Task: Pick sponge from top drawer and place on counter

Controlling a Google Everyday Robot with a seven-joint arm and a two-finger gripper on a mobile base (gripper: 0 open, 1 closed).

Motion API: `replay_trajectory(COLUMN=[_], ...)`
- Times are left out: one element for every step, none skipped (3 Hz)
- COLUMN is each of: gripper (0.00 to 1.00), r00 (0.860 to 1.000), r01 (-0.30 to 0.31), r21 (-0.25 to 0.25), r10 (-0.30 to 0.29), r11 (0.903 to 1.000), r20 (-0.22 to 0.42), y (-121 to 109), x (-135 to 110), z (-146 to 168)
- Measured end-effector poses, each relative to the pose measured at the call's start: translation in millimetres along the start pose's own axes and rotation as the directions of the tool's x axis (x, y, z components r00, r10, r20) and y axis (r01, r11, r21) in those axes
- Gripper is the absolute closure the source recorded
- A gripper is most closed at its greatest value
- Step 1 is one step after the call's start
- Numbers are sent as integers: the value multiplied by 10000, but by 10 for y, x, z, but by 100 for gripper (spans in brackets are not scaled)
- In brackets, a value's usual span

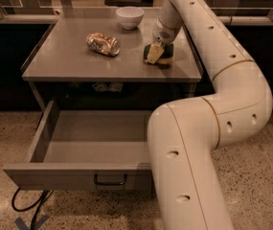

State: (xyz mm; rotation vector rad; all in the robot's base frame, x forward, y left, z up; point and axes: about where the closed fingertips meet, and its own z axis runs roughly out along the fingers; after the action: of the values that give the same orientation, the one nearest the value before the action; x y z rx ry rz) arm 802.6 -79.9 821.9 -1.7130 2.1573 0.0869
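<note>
At the bottom of the frame, the wide shallow grey metal top drawer (54, 175) stands pulled fully out, its small dark bar handle (110, 179) at the middle of the front panel. The part of its floor that shows holds nothing, though the robot's thick cream arm (198, 147) rises across its right end and hides that corner. Dark cables (28, 206) loop on the speckled floor at lower left.

Above the drawer, in the middle of the frame, lies the flat grey metal surface (64, 56) with low side rims. On its right part sits the small sponge (154, 53), roughly flat, with its dark green scouring face up and its yellow foam layer below. Its lower edge appears to touch the surface. The end effector (159, 43) is directly over the sponge and in contact with its top. I cannot tell whether it grips the sponge or has let go.

To the left of the sponge, apart from it, lies a crushed gold-brown can (103, 43). Farther back, near the rear edge, stands a small white bowl (130, 17). A long pale ledge (11, 18) with glass panes runs across the top of the frame.

The task looks nearly finished: the sponge is out of the drawer and down at the surface. What seems left is a clear release and lifting the end effector away.
</note>
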Motion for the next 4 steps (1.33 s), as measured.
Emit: replay_trajectory(gripper=[62,39,16,0], r00=[10000,10000,10000,10000], r01=[0,0,0,0], r21=[1,1,1,1], r10=[0,0,0,0], r11=[10000,10000,10000,10000], r20=[1,1,1,1], y=[-3,-3,-3,-3], x=[-8,-9,-9,-9], z=[-22,-22,-22,-22])
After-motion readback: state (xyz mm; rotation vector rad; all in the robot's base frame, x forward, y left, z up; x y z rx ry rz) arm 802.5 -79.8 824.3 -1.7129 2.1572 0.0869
